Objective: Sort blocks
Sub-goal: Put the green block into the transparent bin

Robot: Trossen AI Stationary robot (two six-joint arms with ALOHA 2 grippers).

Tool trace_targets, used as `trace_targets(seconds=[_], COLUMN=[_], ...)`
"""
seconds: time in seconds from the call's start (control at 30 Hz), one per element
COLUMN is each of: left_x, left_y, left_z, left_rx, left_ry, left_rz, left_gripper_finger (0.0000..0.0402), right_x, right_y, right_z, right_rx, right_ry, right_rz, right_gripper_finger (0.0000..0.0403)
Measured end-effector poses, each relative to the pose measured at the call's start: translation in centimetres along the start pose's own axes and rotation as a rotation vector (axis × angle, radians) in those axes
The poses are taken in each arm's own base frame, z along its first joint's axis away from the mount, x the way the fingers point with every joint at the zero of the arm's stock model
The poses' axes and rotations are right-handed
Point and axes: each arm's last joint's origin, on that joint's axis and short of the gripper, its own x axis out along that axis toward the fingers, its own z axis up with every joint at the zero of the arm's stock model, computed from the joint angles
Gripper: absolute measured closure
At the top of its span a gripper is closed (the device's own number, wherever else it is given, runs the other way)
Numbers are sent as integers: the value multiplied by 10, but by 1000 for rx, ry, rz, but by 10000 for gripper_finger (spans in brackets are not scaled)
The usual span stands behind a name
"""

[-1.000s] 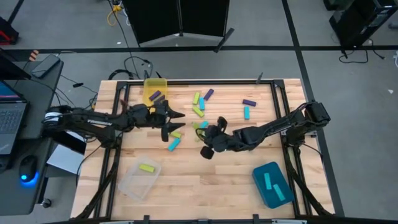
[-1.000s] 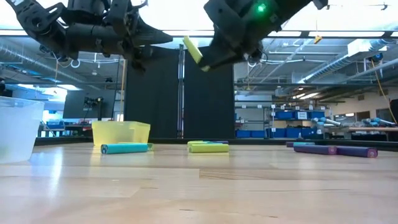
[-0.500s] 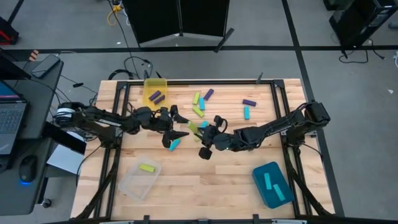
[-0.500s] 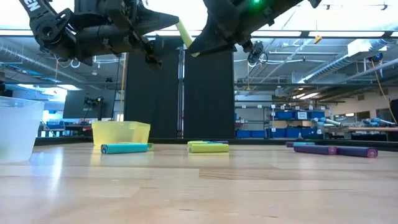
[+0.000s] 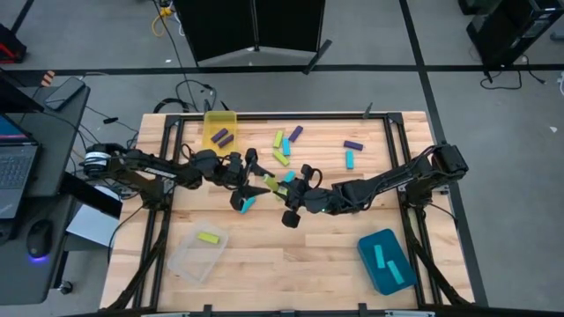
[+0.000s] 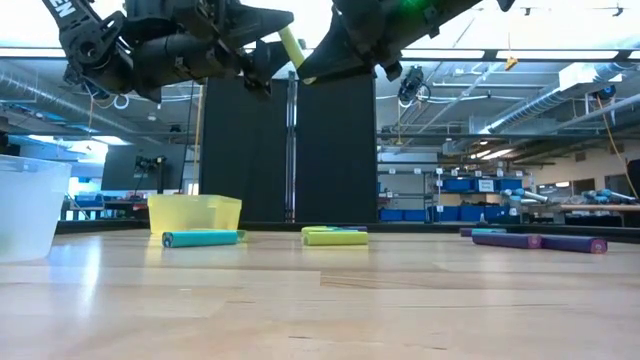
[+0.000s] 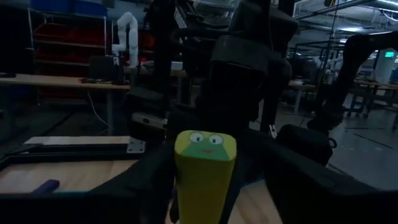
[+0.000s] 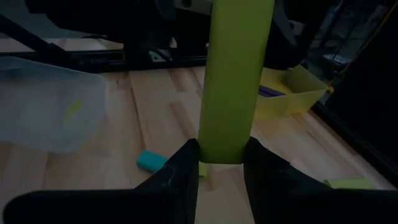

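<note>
A: Starting at the left, what's sorted?

B: The clear bin [image 5: 197, 252] holds one yellow-green block [image 5: 208, 238]. The yellow bin [image 5: 220, 129] at the far edge of the surface [image 5: 291, 264] holds two purple ones.

A: And mid-surface?

B: The left claw [image 5: 255, 184] is spread wide, its fingers either side of the raised yellow-green block [image 5: 270, 181] without closing on it. The right claw [image 5: 284, 186] grips that block's other end, well above the wood.

A: A handover?

B: It looks like one, toward the clear bin, I'd guess.

A: What's left?

B: Plenty. A cyan block [image 5: 246, 203] lies beneath the claws; more yellow-green, cyan and purple blocks are scattered towards the far side. At the right, the teal bin [image 5: 386, 261] holds two cyan blocks. I'd say under halfway done.
</note>
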Motion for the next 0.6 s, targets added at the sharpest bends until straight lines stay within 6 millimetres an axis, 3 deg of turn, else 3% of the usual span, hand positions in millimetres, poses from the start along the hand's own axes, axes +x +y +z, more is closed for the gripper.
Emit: trace_targets(seconds=[0.23,0.4,0.6], left_x=[0,0,0], left_y=[-1,-1,-2], left_z=[0,1,16], left_rx=[29,37,71], left_ry=[2,-10,-32], left_rz=[-26,-43,-103], left_gripper_finger=[284,289,289], right_x=[-2,-2,-2], right_y=[4,4,3], right_z=[2,2,0], right_rx=[-4,6,-14], right_ry=[-21,-18,6], right_rz=[16,48,56], right_gripper_finger=[295,289,180])
